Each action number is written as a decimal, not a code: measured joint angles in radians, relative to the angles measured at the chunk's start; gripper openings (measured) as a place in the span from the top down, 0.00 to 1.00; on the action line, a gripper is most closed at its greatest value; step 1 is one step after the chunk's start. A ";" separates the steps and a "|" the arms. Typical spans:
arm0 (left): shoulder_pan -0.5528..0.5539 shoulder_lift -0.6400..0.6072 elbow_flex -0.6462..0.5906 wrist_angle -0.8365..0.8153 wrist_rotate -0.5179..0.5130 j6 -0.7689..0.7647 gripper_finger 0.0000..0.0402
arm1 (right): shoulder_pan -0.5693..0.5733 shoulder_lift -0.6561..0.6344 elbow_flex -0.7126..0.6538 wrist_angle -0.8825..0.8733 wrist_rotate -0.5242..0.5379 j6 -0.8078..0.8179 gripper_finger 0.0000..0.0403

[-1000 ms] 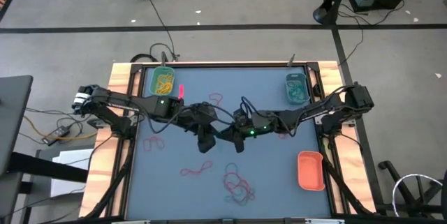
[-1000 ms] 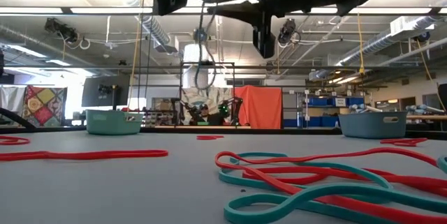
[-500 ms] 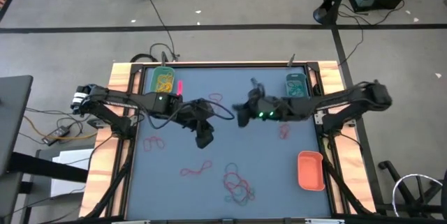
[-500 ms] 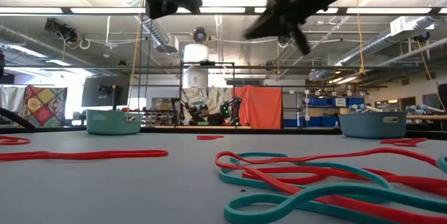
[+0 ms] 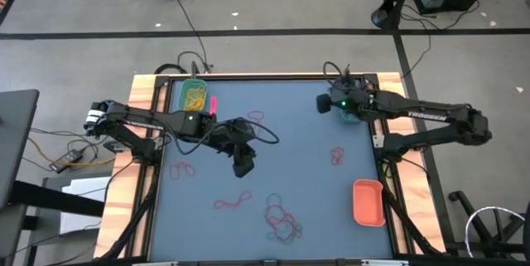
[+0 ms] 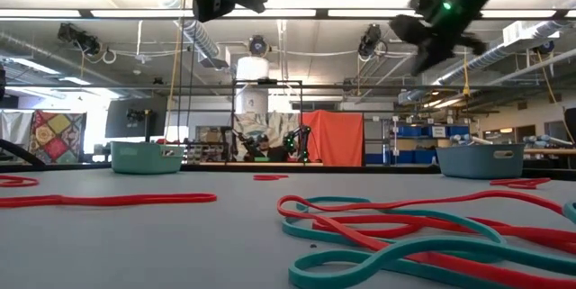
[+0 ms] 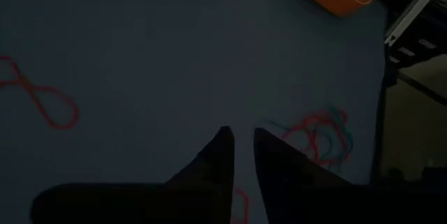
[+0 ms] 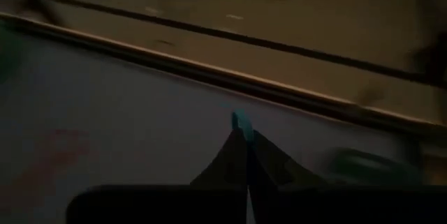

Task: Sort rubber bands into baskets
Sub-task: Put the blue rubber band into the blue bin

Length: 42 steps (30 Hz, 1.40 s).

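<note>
My right gripper (image 5: 321, 103) hangs high over the table's far right, just left of the teal basket (image 5: 353, 106), and is shut on a teal rubber band (image 8: 241, 120). My left gripper (image 5: 243, 166) hovers above the table's middle, slightly open and empty (image 7: 241, 137). The green basket (image 5: 193, 96) holds yellow bands at the far left. The orange-red basket (image 5: 368, 202) stands at the near right. Red bands (image 5: 232, 202) and a red and teal pile (image 5: 281, 221) lie on the mat. My right gripper pinches a bit of the teal band (image 8: 242, 118) between its two fingertips; only a short piece shows past the tips. The gripper is well above the table, and the band is lifted clear.
Loose red bands lie at the left (image 5: 180, 169), the far middle (image 5: 254, 118) and the right (image 5: 337, 156). The wooden table frame (image 5: 149, 92) runs around the mat. In the low view, red and teal bands (image 6: 405, 226) lie close to the near edge.
My right gripper has risen from the table's middle and swung toward the far right, to beside the teal basket, and has closed. The left gripper has kept about still above the middle.
</note>
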 joint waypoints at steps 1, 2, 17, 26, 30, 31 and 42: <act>0.000 0.000 0.000 0.000 -0.008 0.000 0.85 | -0.015 -0.008 0.000 -0.053 0.027 0.004 0.98; 0.000 0.000 0.000 0.000 -0.010 0.000 0.84 | -0.028 -0.015 0.000 -0.102 0.052 0.008 0.98; -0.003 0.001 -0.001 0.050 -0.048 -0.007 0.84 | -0.164 0.028 -0.002 -0.327 0.088 -0.047 0.98; -0.028 0.001 -0.006 0.053 -0.091 -0.047 0.84 | -0.231 0.071 -0.002 -0.381 -0.098 -0.039 0.81; -0.043 0.001 -0.037 0.085 -0.108 -0.054 0.84 | -0.253 0.070 -0.002 -0.436 -0.131 0.041 0.69; -0.048 0.001 -0.058 0.106 -0.109 -0.054 0.84 | -0.257 0.070 -0.002 -0.451 -0.145 0.053 0.66; -0.059 0.001 -0.436 0.703 -0.071 -0.010 0.84 | -0.254 0.029 -0.002 -0.532 -0.254 0.161 0.47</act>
